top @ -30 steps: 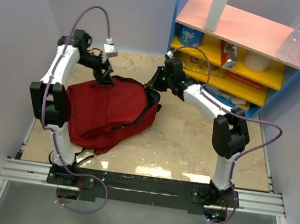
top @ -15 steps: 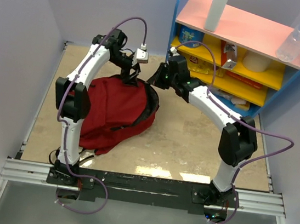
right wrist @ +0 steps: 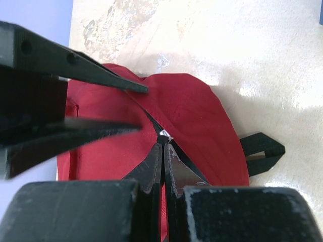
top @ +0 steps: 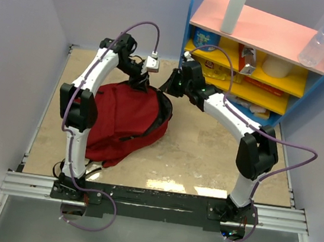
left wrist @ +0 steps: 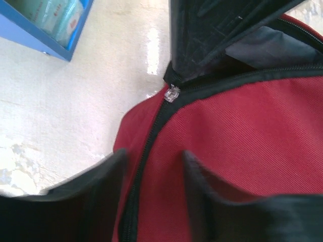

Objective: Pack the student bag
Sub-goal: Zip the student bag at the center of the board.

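Student bag (top: 123, 119) lies left-centre on worktop (top: 205, 156), left hand (left wrist: 154, 166) has swung over to its far top edge, fingers narrowing but released astride the zip track, right hand (right wrist: 162, 146) clenched on zipper pull (left wrist: 172, 93), probably bracing to work the zip.

Student bag (left wrist: 242, 141) cut off right, bottom; left jaws blurred; zipper pull (right wrist: 164, 135) partly hidden in right jaws.

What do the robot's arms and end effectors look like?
The left arm and right arm have white links and bulky black joints; a lilac cable loops along each. The left end effector and right end effector have black, tapering fingers.
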{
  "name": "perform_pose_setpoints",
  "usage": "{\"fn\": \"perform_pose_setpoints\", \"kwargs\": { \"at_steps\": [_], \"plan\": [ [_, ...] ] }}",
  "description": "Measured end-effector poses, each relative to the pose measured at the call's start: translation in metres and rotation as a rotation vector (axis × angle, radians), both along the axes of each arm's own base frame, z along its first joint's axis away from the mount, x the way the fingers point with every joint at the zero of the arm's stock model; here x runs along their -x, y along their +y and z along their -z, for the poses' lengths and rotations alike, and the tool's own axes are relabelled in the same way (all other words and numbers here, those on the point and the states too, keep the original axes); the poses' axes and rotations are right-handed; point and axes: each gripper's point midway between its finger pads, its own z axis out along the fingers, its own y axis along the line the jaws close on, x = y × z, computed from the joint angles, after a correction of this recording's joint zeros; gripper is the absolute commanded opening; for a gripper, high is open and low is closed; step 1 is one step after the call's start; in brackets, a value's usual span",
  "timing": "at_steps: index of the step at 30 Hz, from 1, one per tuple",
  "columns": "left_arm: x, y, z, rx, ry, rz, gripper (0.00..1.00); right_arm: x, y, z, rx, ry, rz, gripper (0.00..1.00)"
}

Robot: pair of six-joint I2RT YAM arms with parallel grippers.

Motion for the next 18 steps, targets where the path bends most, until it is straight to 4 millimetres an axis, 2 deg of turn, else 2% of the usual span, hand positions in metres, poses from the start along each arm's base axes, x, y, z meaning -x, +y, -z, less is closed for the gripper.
{"fn": "perform_pose_setpoints", "kwargs": {
  "at_steps": [4,7,10,11,18],
  "plan": [
    [-0.006,-0.004,0.004,0.016,-0.016,-0.008,0.40,0.003,-0.002,0.001,0.002,0.003,-0.001,0.00],
    [-0.007,-0.007,0.009,0.021,-0.009,-0.011,0.33,0.006,-0.002,0.001,0.004,0.005,-0.003,0.00],
    [-0.006,-0.011,0.010,0.022,-0.009,-0.010,0.12,0.008,0.000,0.002,0.006,0.007,-0.007,0.00],
    [-0.006,-0.012,0.010,0.021,-0.009,-0.011,0.00,0.008,0.000,0.003,0.007,0.007,-0.007,0.00],
    [-0.012,-0.013,0.011,0.007,-0.004,-0.055,0.00,0.012,-0.002,0.015,0.017,0.020,-0.010,0.00]
  ]
}}
